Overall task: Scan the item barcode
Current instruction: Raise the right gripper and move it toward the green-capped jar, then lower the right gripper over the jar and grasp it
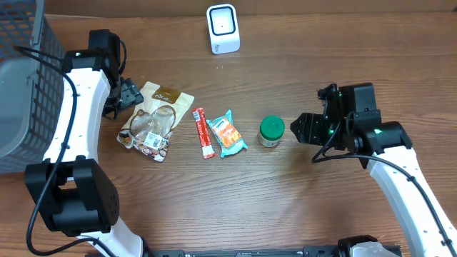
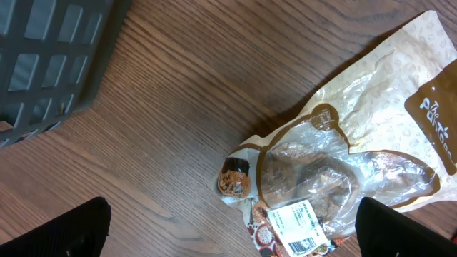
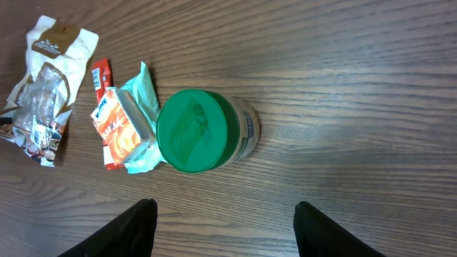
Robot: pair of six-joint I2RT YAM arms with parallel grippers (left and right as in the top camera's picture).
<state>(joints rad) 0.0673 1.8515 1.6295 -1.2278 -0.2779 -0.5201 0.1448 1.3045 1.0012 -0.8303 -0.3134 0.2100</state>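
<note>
We saw basket (image 1: 21,78) at worktop (image 1: 285,207) left edge, contents unclear; green-lidded jar (image 3: 203,130) upright beside teal packet (image 3: 121,125); scanner (image 1: 223,28) at far edge; left fingers (image 2: 71,232) spread over snack bag (image 2: 335,164); right fingers (image 3: 128,228) released, empty, near jar

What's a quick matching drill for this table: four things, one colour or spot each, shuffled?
Things:
1. jar
2. scanner
3. basket
4. snack stick

Descriptions:
A. grey, at the left edge of the table
B. red, beside the teal packet
C. green lid
D. white, at the far edge of the table

Pairs: 1-C, 2-D, 3-A, 4-B
</note>
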